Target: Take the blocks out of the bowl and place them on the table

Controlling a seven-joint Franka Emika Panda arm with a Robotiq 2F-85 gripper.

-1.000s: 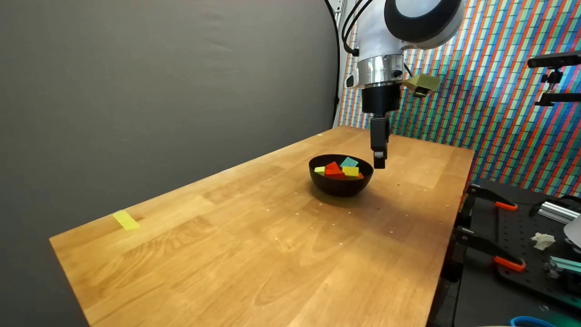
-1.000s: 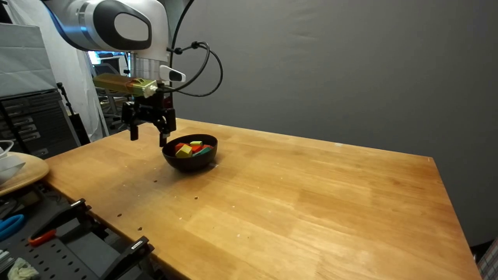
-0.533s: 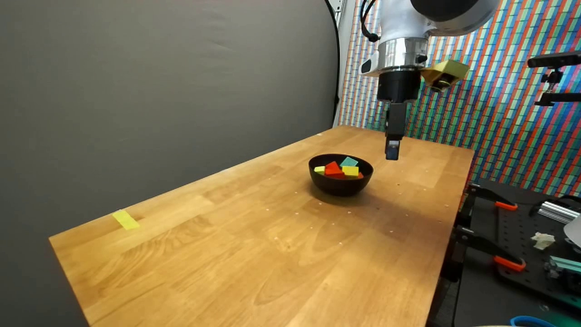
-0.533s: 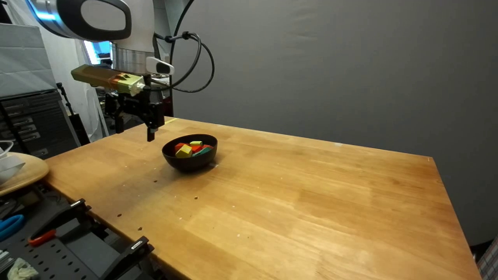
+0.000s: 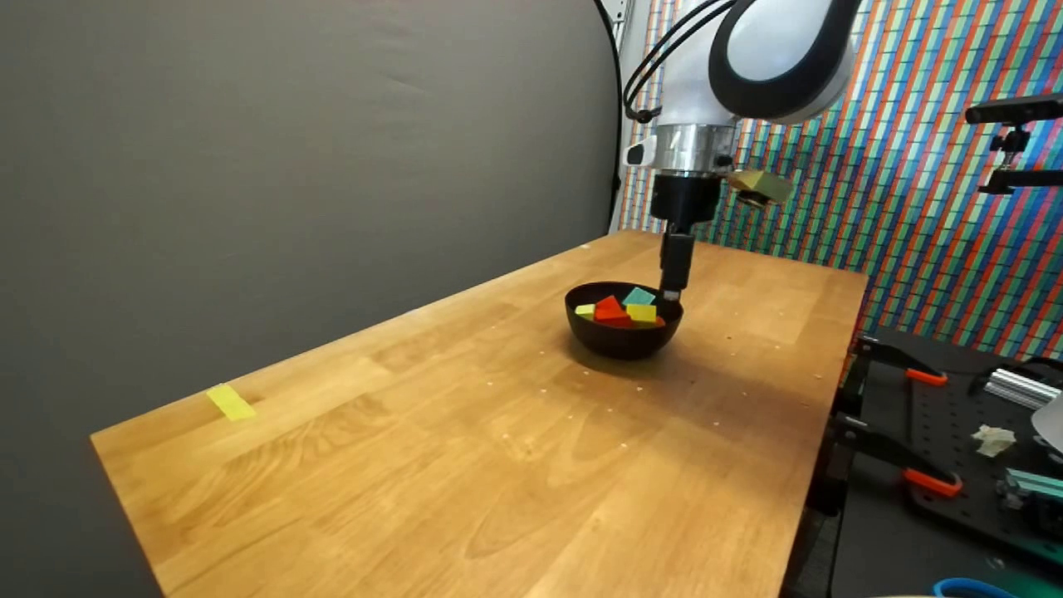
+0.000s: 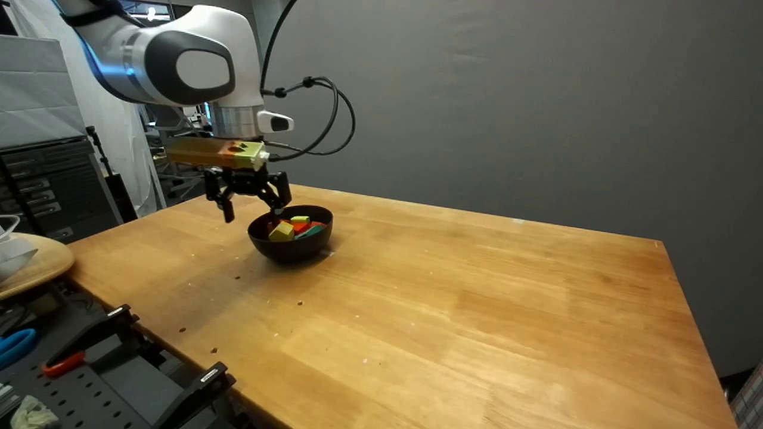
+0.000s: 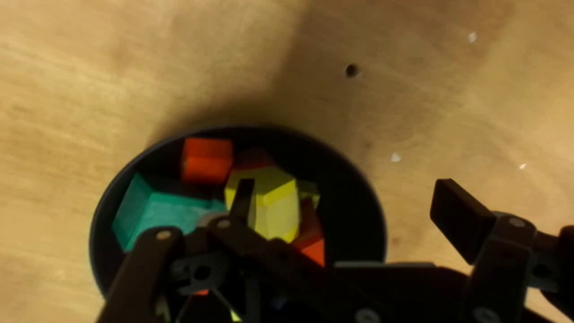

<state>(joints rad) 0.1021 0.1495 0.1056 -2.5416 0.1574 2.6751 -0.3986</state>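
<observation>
In an exterior view, the left wall of the bowl [image 6: 290, 253] stands between the spread fingers [image 6: 228, 213] of my gripper [image 6: 251, 220]; blocks [image 6: 282, 232] lie close by the right one, bare table [image 6: 477, 298] under the left. Rightward and near I have wide free room; clamps [image 6: 192, 395] line the near left edge.

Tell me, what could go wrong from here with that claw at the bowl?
The open claw stands with one finger over or just inside the bowl and the other finger outside it, so closing here might pinch or tip the bowl. Also, the blocks lie heaped together: grabbing one could knock or drag its neighbours.
</observation>
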